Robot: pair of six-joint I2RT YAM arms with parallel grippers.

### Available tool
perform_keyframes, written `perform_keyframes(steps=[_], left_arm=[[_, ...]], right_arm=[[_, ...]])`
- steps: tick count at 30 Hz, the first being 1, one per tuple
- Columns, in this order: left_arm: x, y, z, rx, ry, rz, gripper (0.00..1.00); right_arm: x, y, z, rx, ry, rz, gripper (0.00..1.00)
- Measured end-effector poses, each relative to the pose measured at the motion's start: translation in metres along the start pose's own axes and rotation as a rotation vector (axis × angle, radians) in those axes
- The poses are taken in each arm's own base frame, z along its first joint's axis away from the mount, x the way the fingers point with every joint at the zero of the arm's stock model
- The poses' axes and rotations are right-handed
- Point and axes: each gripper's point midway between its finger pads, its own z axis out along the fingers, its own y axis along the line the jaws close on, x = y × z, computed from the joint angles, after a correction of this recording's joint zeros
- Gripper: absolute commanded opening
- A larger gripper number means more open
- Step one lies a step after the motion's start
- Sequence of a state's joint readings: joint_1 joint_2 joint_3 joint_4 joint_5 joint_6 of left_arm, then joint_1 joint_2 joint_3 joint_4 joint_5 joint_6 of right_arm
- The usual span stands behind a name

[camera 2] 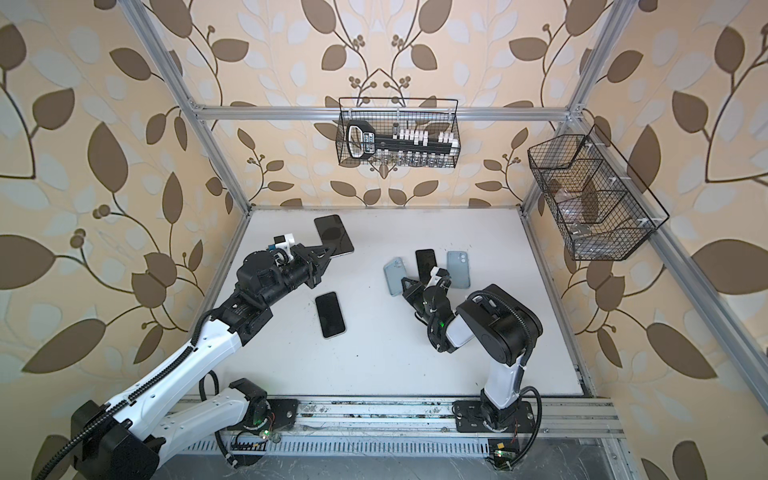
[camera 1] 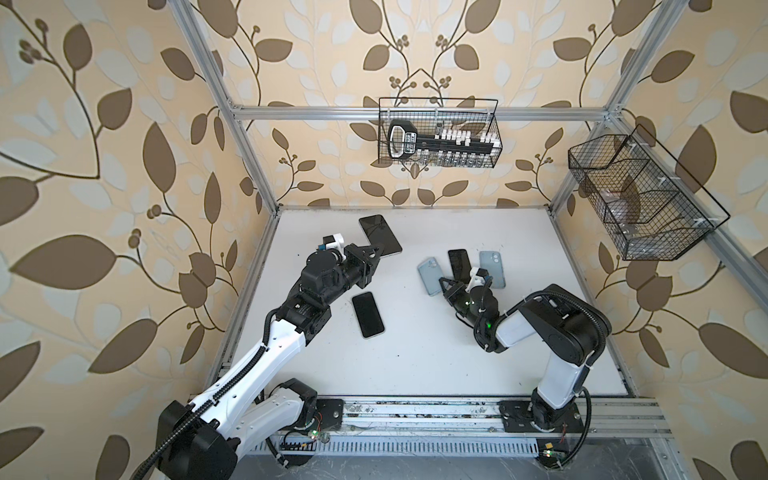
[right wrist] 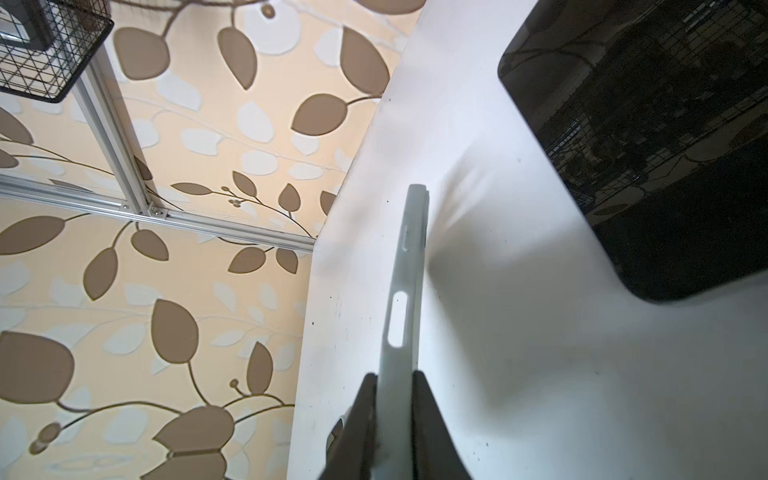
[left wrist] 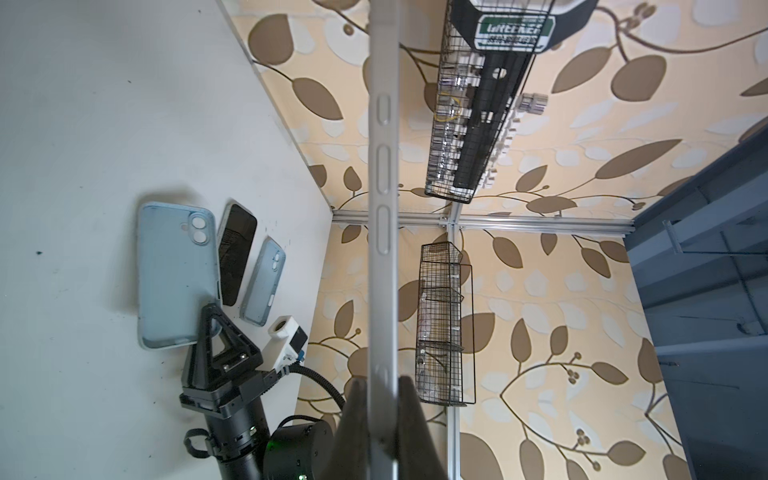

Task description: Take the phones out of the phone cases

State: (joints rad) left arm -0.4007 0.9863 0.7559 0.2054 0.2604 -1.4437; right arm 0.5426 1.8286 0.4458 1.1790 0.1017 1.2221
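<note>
Your left hand (camera 1: 377, 252) is clamped on the near end of the phone (camera 1: 380, 235). It holds the phone above the counter (camera 1: 415, 365), toward the far left corner and free of any case. From the left wrist you get that phone only edge-on, as a thin silver band with buttons that runs out of frame.

Your right hand (right wrist: 395, 376) pinches the rim of the pale blue phone case (camera 1: 430, 276) at its near end, right of the counter's middle. The hand covers that end in both top views, but the right wrist view shows that the case is tipped up.

Just beside the case lies a dark phone (camera 1: 459, 264), screen up. Its near end is hidden behind the right wrist camera, and the right wrist view cuts it off. On its far side sits a second case (camera 1: 492, 268). A spare phone (camera 1: 368, 314) lies alone, left of the counter's middle. What the side basket (camera 1: 640, 199) holds is too faint to make out.
</note>
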Motion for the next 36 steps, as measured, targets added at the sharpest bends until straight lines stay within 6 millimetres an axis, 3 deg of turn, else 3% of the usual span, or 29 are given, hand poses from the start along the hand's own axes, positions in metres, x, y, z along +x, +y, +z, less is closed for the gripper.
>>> perform_keyframes(steps=[10, 13, 16, 20, 24, 27, 31, 36], left_arm=[[-0.023, 0.04, 0.003, -0.056, 0.027, -0.061, 0.0], [-0.025, 0.045, 0.004, -0.058, 0.039, -0.066, 0.0], [-0.026, 0.048, 0.004, -0.06, 0.052, -0.069, 0.0], [-0.025, 0.052, 0.007, -0.069, 0.074, -0.042, 0.0], [-0.022, 0.068, 0.014, -0.107, 0.11, -0.006, 0.0], [-0.02, 0.09, 0.023, -0.158, 0.145, 0.01, 0.0], [-0.01, 0.124, 0.03, -0.244, 0.192, 0.045, 0.0], [0.026, 0.152, 0.033, -0.339, 0.288, 0.141, 0.0]], right_arm=[[0.003, -0.011, 0.01, 0.095, 0.0, -0.033, 0.21], [0.007, -0.018, 0.011, 0.137, 0.006, -0.055, 0.36], [0.009, -0.027, 0.009, 0.186, 0.007, -0.086, 0.44], [0.007, -0.031, 0.002, 0.238, 0.003, -0.131, 0.47], [0.0, -0.023, -0.006, 0.263, -0.022, -0.18, 0.49], [-0.008, -0.013, -0.013, 0.273, -0.046, -0.226, 0.58], [-0.021, -0.001, -0.022, 0.298, -0.071, -0.316, 0.77], [-0.04, 0.028, -0.034, 0.31, -0.083, -0.459, 0.99]])
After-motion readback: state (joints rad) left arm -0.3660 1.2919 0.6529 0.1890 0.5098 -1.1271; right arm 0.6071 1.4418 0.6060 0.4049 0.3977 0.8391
